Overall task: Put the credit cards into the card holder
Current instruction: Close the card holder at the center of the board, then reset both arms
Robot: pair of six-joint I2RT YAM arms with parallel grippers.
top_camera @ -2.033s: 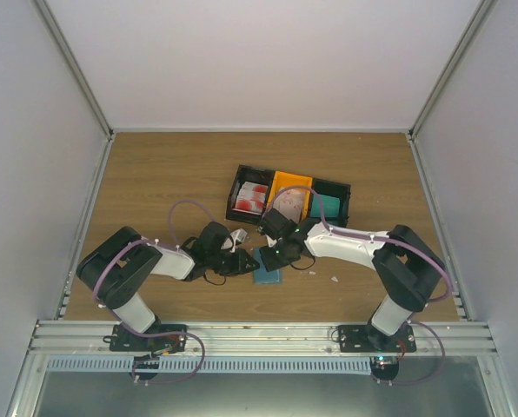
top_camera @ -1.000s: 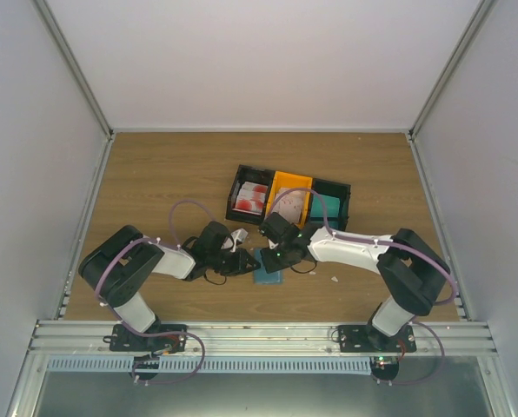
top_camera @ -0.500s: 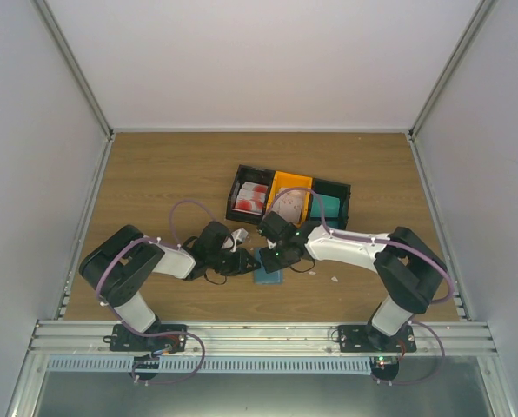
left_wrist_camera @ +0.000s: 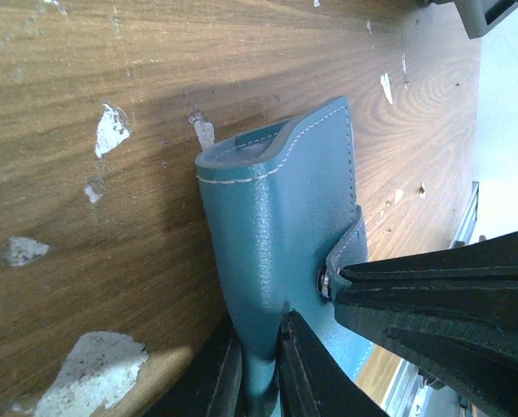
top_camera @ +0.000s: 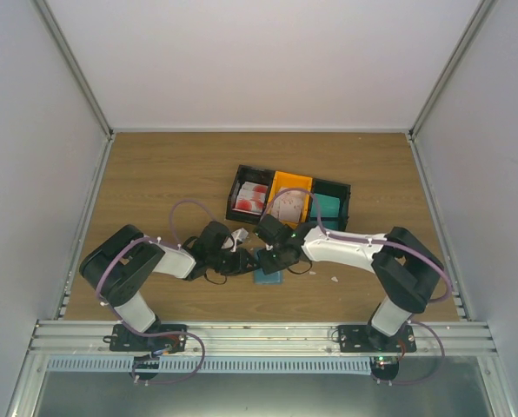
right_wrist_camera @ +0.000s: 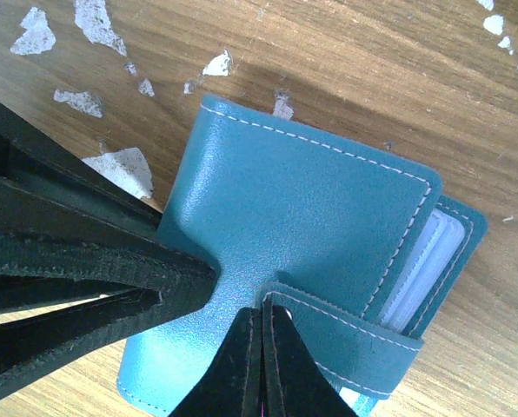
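Observation:
The card holder [top_camera: 268,276], a dusty-blue wallet, lies on the table between my two arms. My left gripper [left_wrist_camera: 261,339] is shut on an edge of its cover, which bulges upward [left_wrist_camera: 285,217]. My right gripper [right_wrist_camera: 261,313] is shut on the snap end of the closing strap [right_wrist_camera: 346,334]. Clear inner sleeves [right_wrist_camera: 428,256] show at the holder's open side. The left gripper's fingers [right_wrist_camera: 85,269] come in from the left of the right wrist view. Red-and-white credit cards [top_camera: 252,198] lie in the leftmost black bin.
A row of bins [top_camera: 288,195] stands just behind the grippers: black, orange [top_camera: 291,185], and black holding a teal block [top_camera: 329,206]. Small white scraps [top_camera: 335,278] dot the wooden table [top_camera: 155,182] around the holder. Grey walls enclose the table.
My right gripper has edged left and toward the near edge, closer to the left gripper, over the holder. The left arm has kept its grip and place.

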